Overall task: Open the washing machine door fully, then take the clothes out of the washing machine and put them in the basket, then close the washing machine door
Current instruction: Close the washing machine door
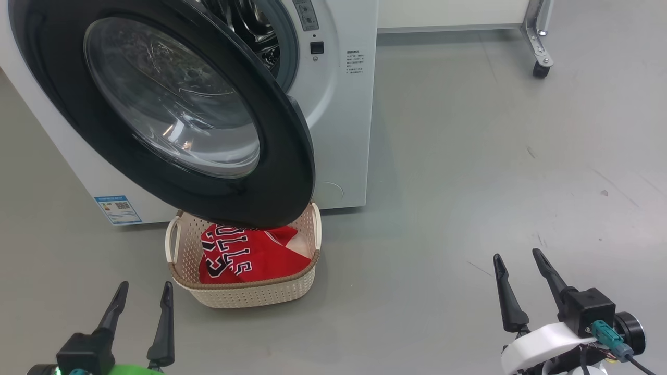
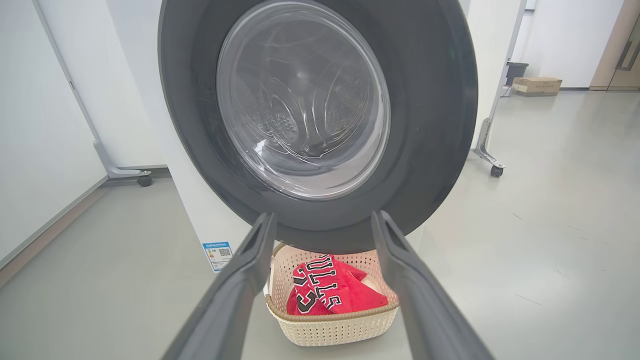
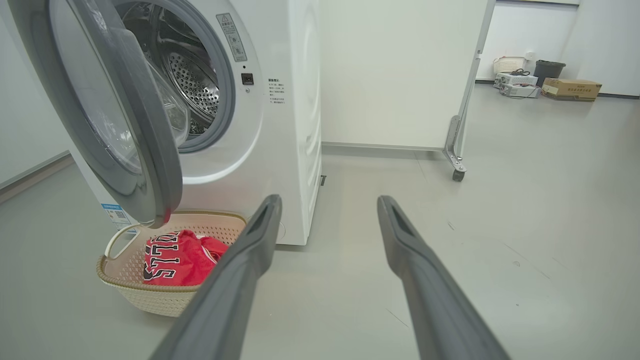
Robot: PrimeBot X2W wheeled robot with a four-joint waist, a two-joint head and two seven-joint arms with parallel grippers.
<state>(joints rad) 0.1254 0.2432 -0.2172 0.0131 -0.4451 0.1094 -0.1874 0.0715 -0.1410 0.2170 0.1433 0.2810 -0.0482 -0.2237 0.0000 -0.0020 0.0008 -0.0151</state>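
Observation:
The white washing machine [image 1: 344,120] stands on the floor with its round black-rimmed door [image 1: 172,109] swung partly open over the basket. Steel drum [image 3: 192,85] shows behind the door. Red clothes [image 1: 250,258] with black-white lettering lie in the cream basket [image 1: 245,291] on the floor under the door's lower edge. My left gripper [image 1: 144,291] is open and empty at the lower left, a little left of the basket. Far from the basket at the lower right, my right gripper [image 1: 518,263] is open and empty too. The door [image 2: 320,115] faces the left wrist view, basket [image 2: 332,325] below.
A white partition on castors [image 1: 539,57] stands behind to the right. Boxes and a dark bin [image 3: 550,75] sit by the far wall. Bare grey floor [image 1: 495,166] spreads to the right of the machine.

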